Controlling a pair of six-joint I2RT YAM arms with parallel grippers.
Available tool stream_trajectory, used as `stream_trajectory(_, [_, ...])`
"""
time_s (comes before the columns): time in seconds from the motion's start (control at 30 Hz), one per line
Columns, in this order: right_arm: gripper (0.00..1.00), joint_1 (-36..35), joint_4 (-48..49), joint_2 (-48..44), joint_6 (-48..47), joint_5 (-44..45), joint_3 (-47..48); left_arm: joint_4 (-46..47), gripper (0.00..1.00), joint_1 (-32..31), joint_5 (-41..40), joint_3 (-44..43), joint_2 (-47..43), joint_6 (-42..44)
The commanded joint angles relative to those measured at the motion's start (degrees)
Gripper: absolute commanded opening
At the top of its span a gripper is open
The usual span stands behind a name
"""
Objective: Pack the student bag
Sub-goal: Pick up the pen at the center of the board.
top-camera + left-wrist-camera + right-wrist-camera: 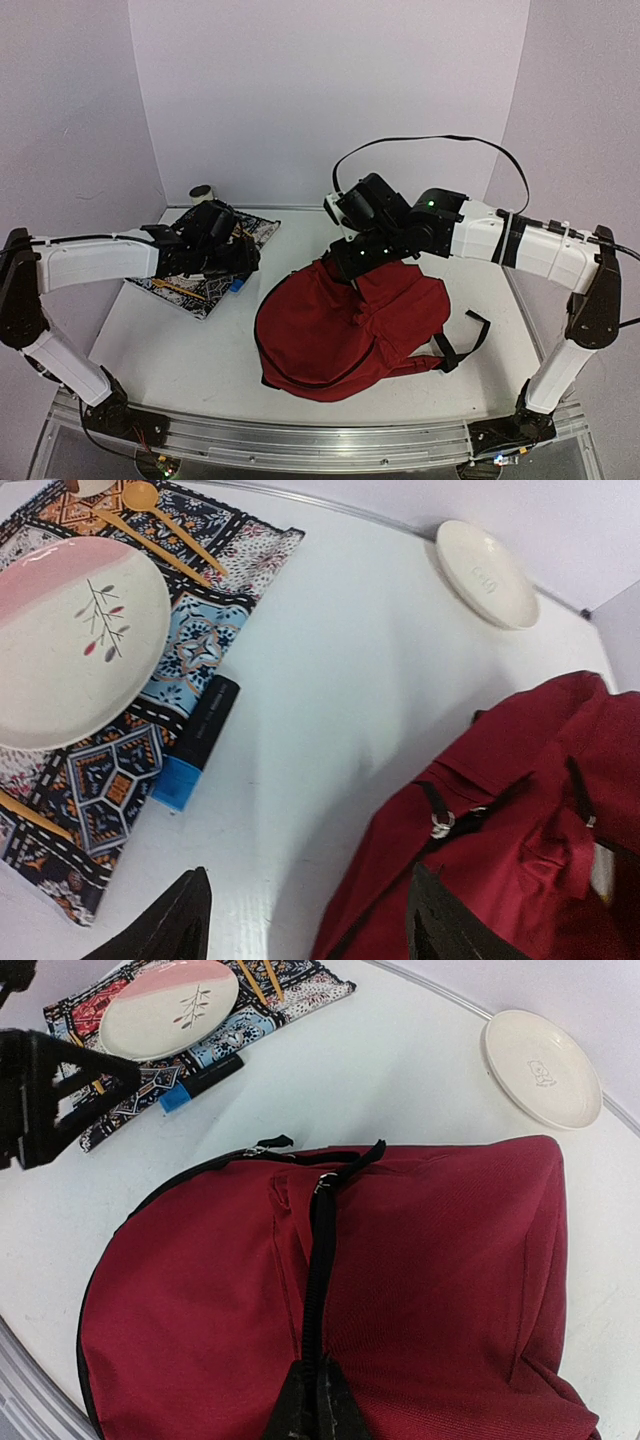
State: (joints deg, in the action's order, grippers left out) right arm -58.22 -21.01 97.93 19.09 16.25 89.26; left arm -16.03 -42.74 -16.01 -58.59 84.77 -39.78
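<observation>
Student bag [430, 1280] lies beneath right gripper [312, 1388], pinched at its top

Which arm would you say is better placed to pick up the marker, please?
Left: the open left gripper hovers near the blue-capped marker, while the right gripper is shut on the student bag.

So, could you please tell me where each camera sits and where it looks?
Top external: above and behind, looking down on the white table; left arm and right arm show.
Left wrist: on that wrist, looking down past its open tool at the blue-capped black marker.
Right wrist: on that wrist, looking down its shut tool onto the dark-red fabric backpack.
Both wrist views share marker and backpack.
</observation>
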Motion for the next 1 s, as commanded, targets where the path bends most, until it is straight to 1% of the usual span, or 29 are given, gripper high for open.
stream_trajectory(0.0, [0.0,-1.05,1.88,-3.46,-0.28,-0.95,-0.29,-8.88,0.67,3.13,-1.89,-8.59,8.28,9.99])
stream_trajectory(0.17, [0.0,-1.04,1.93,-3.88,-0.2,-1.15,-0.5,-10.97,0.67,6.44,1.33,-16.11,17.68,13.72])
stream_trajectory(0.47, [0.0,-1.06,1.94,-3.27,-0.07,-1.4,-0.21,-16.04,0.6,9.18,2.76,-28.85,31.38,17.86])
stream_trajectory(0.63, [0.0,-1.07,1.94,-3.27,-0.13,-1.19,-0.16,-17.99,0.56,10.51,2.92,-32.69,35.43,19.41])
stream_trajectory(0.73, [0.0,-1.06,1.94,-3.13,-0.11,-1.01,0.0,-18.55,0.5,10.9,3.1,-33.81,37.0,19.9])
stream_trajectory(0.97, [0.0,-1.07,1.94,-2.2,-0.32,-1.15,0.79,-20.1,0.47,11.79,4.07,-35.47,39.75,20.69])
